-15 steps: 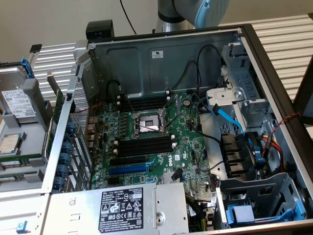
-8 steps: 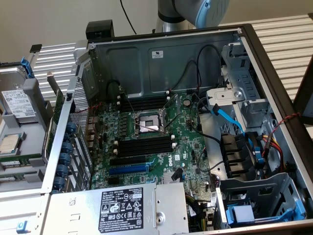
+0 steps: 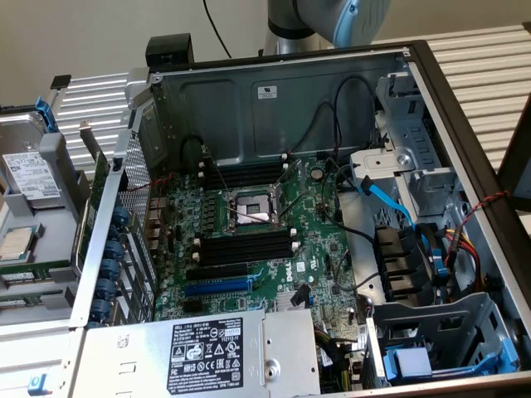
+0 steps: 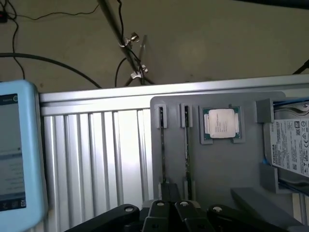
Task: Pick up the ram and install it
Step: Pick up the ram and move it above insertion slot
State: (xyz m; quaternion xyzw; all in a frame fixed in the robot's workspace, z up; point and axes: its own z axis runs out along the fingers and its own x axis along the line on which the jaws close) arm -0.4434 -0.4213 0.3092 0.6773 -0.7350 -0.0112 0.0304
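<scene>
Two ram sticks stand on edge in the narrow slots of a grey holder tray (image 4: 227, 169). The nearer ram stick (image 4: 162, 145) and its neighbour (image 4: 187, 145) show only as thin dark lines. My gripper (image 4: 173, 208) hangs above the near ends of these two sticks, holding nothing. In the exterior view the same tray (image 3: 50, 153) lies at that view's left, beside the open computer case, with a green ram edge (image 3: 37, 268) showing on it. Only part of the arm (image 3: 332, 21) shows there, at the top. Black memory slots (image 3: 245, 246) on the motherboard stand unfilled.
The tray also holds a CPU (image 4: 221, 123) and a hard drive (image 4: 289, 145). A light blue device (image 4: 17, 154) lies on the ribbed metal table. Inside the case are the CPU socket (image 3: 253, 211), a blue expansion slot (image 3: 217, 286), cables and a power supply (image 3: 207, 348).
</scene>
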